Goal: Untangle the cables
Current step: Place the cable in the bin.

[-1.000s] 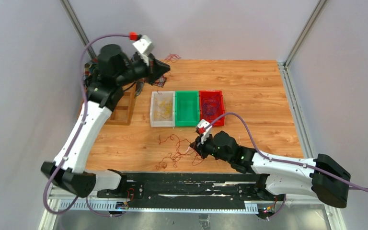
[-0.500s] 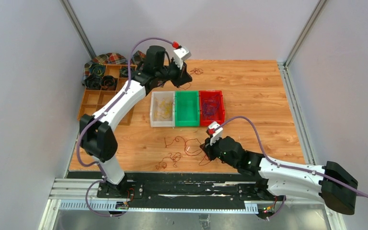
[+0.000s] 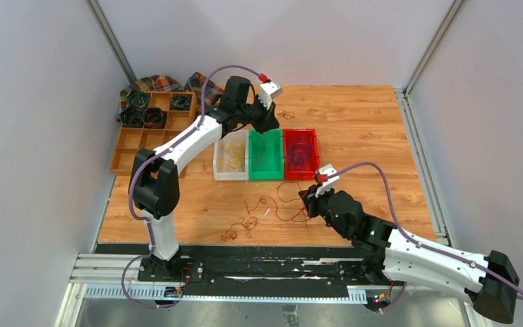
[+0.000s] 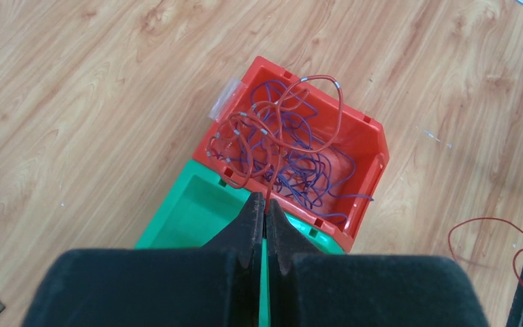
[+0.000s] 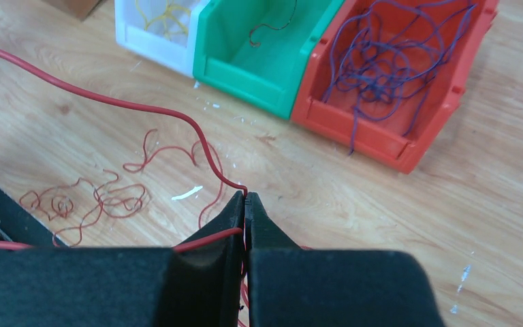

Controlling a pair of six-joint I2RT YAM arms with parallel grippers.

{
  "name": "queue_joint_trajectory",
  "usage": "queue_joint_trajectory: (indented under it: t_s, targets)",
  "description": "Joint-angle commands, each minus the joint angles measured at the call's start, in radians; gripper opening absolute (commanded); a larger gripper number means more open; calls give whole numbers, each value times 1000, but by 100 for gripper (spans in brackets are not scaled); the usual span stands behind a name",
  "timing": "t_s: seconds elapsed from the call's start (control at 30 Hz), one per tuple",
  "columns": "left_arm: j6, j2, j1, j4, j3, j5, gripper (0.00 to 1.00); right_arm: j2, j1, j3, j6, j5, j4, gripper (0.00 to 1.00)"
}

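Observation:
The cables are thin loose wires. My left gripper [image 3: 272, 125] [image 4: 265, 199] is shut on a looped red wire [image 4: 279, 129] that hangs above the red bin [image 4: 374, 146] of purple wires [image 4: 306, 170]. My right gripper [image 3: 305, 199] [image 5: 246, 195] is held well above the table, shut on a long red wire [image 5: 109, 102] that runs off to the left. More red wires [image 3: 248, 221] [image 5: 88, 201] lie tangled on the wood near the front edge. The white bin [image 3: 218, 155] holds yellow wires. In the green bin [image 5: 245, 71] lies one dark red wire [image 5: 272, 24].
The three bins stand in a row mid-table. A brown compartment tray [image 3: 131, 146] with black coiled rolls [image 3: 143, 114] sits at the back left, on a plaid cloth [image 3: 153, 83]. Lilac hoses arch over both arms. A black rail [image 3: 259, 262] runs along the near edge.
The left arm has swung from the back left corner to the right, carrying its red wire over the bins. The right gripper has moved right and farther back, drawing its red wire along.

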Motion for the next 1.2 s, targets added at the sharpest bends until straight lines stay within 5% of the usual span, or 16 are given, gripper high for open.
queue_joint_trajectory:
  t_s: [0.0, 0.33, 1.0, 1.07, 1.17]
  targets:
    - [-26, -10, -5, 61, -28, -14, 1, -20, -29, 57, -12, 48, -58, 1]
    - [118, -37, -13, -36, -178, -184, 1, -48, -64, 104, 6, 31, -112, 1]
    - [235, 48, -97, -117, -167, -490, 1, -58, -123, 157, -12, -22, -146, 0]
    - [227, 41, -97, -120, -175, -463, 8, -58, -125, 158, -10, -25, -149, 1]
    - [208, 38, -96, -157, -167, -386, 36, -61, -129, 164, -9, -27, -157, 1]
